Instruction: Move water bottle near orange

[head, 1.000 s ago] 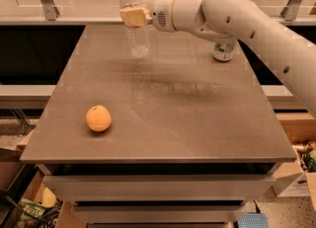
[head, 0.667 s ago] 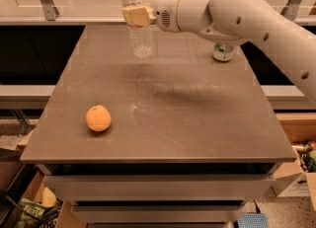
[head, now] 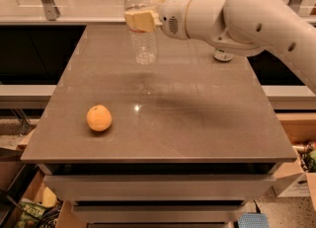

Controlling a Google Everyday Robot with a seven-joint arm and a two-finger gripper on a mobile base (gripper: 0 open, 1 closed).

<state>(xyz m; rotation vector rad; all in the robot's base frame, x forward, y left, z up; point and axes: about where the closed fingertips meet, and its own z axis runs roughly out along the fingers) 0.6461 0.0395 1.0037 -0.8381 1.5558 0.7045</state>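
Note:
The water bottle [head: 142,33] is clear and ribbed with a white cap. It hangs upright, lifted a little above the far part of the grey table [head: 197,123]. My gripper [head: 140,19] is shut on the bottle's upper body, with its pale yellow fingers [head: 137,20] across it, reaching in from the right. The orange [head: 99,118] sits on the table near the front left, well apart from the bottle.
A can [head: 223,54] stands at the far right of the table, mostly hidden behind my arm. A counter with a railing runs along the back. Boxes and bags lie on the floor at both sides of the table.
My gripper has lifted the bottle off the table and carried it slightly toward the front. The orange has not moved.

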